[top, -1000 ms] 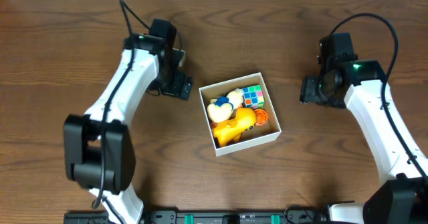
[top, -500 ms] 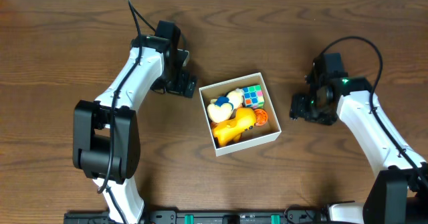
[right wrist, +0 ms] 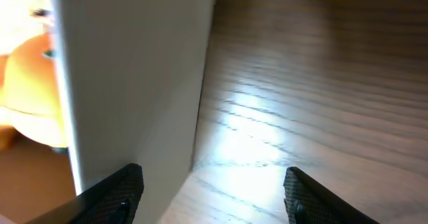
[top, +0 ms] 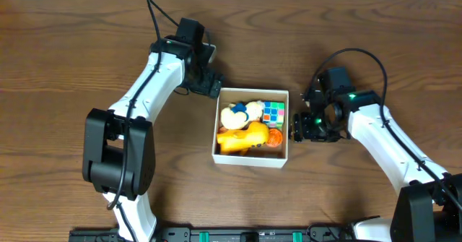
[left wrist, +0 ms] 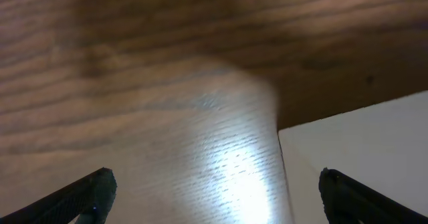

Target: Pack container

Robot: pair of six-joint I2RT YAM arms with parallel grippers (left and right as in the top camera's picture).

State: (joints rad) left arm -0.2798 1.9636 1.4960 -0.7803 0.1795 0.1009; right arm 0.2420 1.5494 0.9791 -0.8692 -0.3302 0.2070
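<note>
Container [top: 249,162] packed, a gripper at each side

Square and white-walled, the container lies in the middle of the wooden table [top: 58,54]. Inside it are a colour cube [top: 273,113] in the far right corner, a white and blue toy [top: 237,115] to the cube's left, a yellow toy [top: 242,138] along the near side, and an orange toy [top: 275,135] at the yellow toy's right end.

The left gripper [top: 211,87] is at the container's far left corner. In the left wrist view its fingers [left wrist: 87,196] are spread wide and grasp nothing, with the white corner reaching in from the right above the bare wood.

The right gripper [top: 297,128] is just beside the container's right wall. From the right wrist its fingers [right wrist: 307,196] are likewise released. One is over the table and the other is in front of the wall's outer face. Whether that one touches the wall cannot be told.
</note>
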